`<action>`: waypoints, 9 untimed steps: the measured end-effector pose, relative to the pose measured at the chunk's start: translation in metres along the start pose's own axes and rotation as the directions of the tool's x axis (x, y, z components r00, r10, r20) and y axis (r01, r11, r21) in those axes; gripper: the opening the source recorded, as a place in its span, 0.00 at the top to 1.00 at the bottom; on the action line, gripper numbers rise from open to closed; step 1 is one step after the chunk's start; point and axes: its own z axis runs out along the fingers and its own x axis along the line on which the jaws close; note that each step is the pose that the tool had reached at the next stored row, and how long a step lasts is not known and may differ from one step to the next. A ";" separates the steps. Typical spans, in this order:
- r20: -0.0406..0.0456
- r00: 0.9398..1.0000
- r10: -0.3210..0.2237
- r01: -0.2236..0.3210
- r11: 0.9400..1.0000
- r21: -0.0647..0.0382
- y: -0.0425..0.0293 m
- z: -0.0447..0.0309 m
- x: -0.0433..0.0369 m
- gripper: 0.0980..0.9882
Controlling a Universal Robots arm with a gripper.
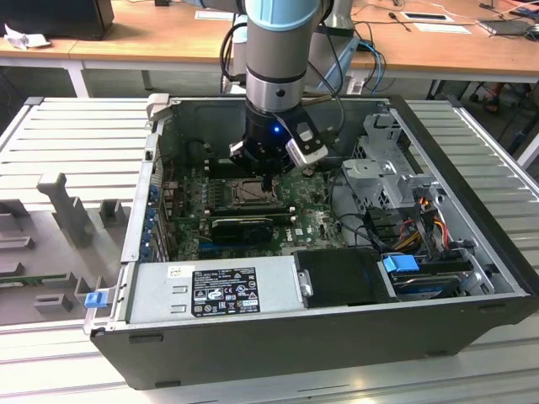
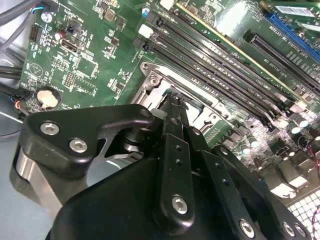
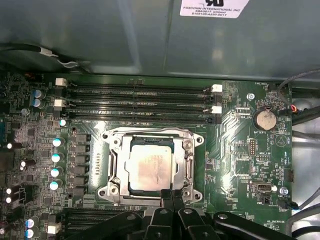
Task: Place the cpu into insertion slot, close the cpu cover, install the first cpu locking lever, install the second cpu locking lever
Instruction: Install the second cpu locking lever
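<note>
Hand (image 3: 167, 196) clenched, empty, tip at near edge of cover (image 3: 150, 137), cpu (image 3: 150, 168) seated in slot (image 3: 116, 172) just beyond fingertips.

The cpu (image 3: 150, 169) has a dull, brushed silver-grey metal top with faint print. The cover (image 3: 188, 165) around it is bright bare metal, smooth, catching light at its corners. The board (image 3: 235, 165) is glossy green laminate with sheen patches; its memory slots (image 3: 140, 102) are black plastic with white clips. The gripper (image 2: 172, 102) is matt black, with shiny steel screw heads on its links in the second wrist view. In the exterior view the case (image 1: 278, 349) is dark matt metal, the arm (image 1: 278, 50) smooth grey and pale blue, the desk (image 1: 168, 34) wood
</note>
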 end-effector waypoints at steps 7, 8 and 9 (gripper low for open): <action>0.000 1.000 0.000 0.000 1.000 0.000 0.0006 -0.0140 -0.0003 0.99; 0.000 1.000 0.000 0.000 1.000 0.000 0.0004 -0.0148 -0.0003 0.99; 0.000 1.000 0.000 0.000 1.000 0.000 -0.0001 -0.0149 -0.0002 0.99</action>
